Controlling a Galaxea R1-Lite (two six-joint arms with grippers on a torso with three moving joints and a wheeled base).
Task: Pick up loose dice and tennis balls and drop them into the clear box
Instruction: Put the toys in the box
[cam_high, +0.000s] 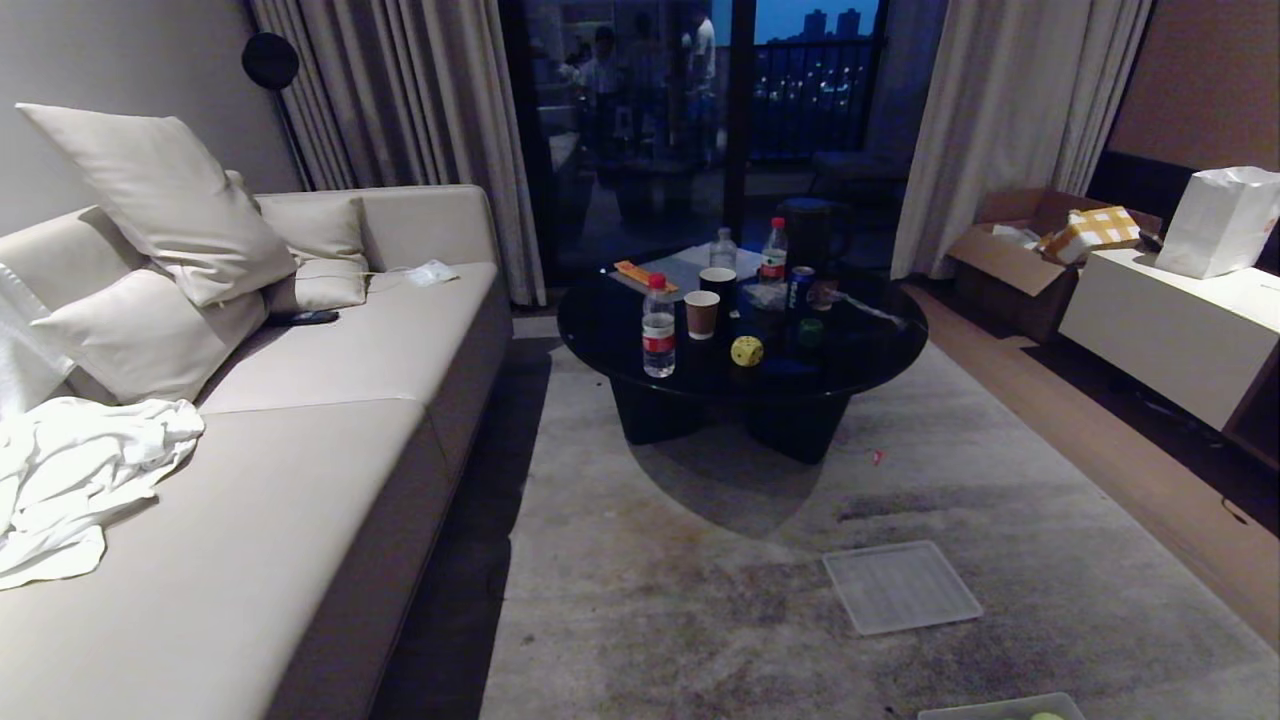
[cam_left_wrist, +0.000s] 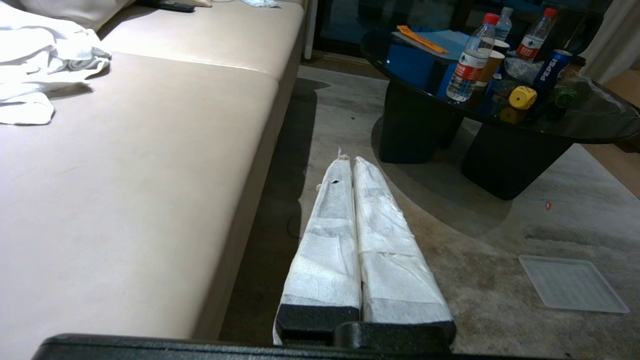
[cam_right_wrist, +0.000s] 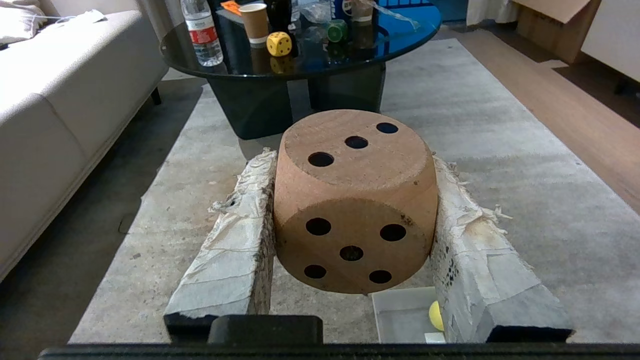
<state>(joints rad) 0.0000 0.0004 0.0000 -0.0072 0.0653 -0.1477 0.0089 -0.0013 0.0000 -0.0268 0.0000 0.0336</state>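
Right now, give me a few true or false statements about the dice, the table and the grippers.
1. The right gripper holds a tan die. True.
2. The left gripper holds a tennis ball. False: it is shut and holds nothing.
3. A yellow die sits on the black round table. True.
4. The ribbed lid panel lies on the sofa. False: it lies on the rug.
5. The clear box holds a red die. False: only a tennis ball shows in it.

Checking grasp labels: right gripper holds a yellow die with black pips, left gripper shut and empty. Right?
Wrong colour. In the right wrist view the right gripper clamps a tan die with dark pips; the yellow die sits on the black table. Left gripper is shut and empty.
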